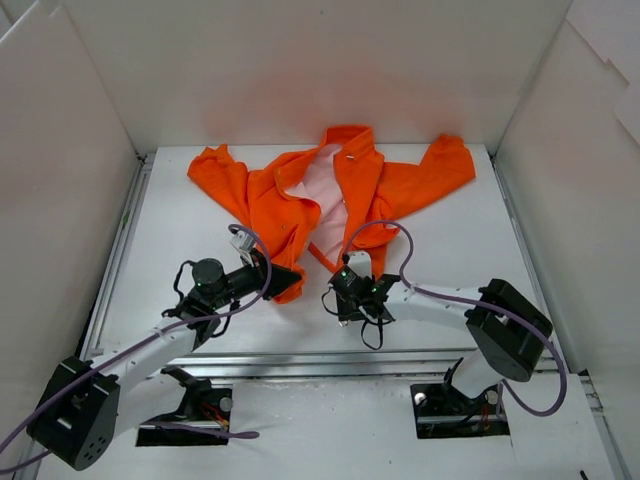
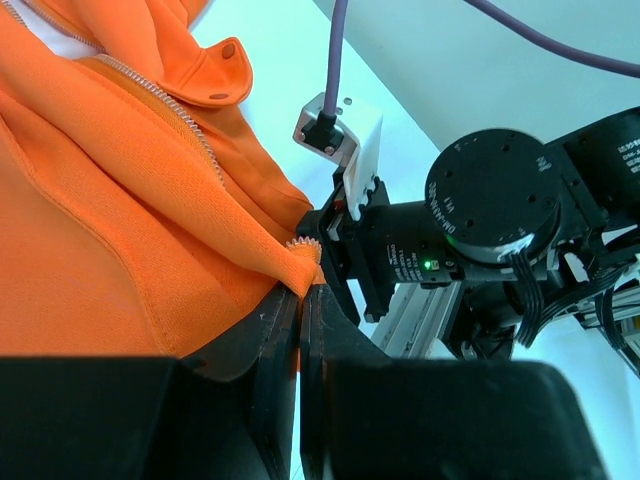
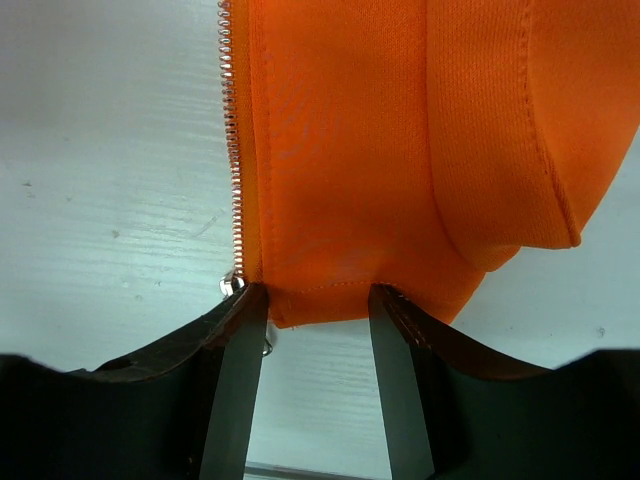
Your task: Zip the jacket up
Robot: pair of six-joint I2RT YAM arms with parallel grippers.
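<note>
Nearest, the left gripper [image 2: 300,293] is clamped together on a bottom corner of the jacket [image 1: 285,200]. Right gripper [image 3: 318,297] stands jaws apart, straddling its other bottom edge beside the zipper [image 3: 233,150]. Jacket lies open, far-middle of the worktop [image 1: 170,255].

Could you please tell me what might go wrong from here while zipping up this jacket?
The left gripper pinches only the very corner of the hem of the jacket, so a pull could slip it free. The right gripper stands open astride the other hem, beside the zipper teeth; closing there might catch cloth and miss the zipper's end.
</note>
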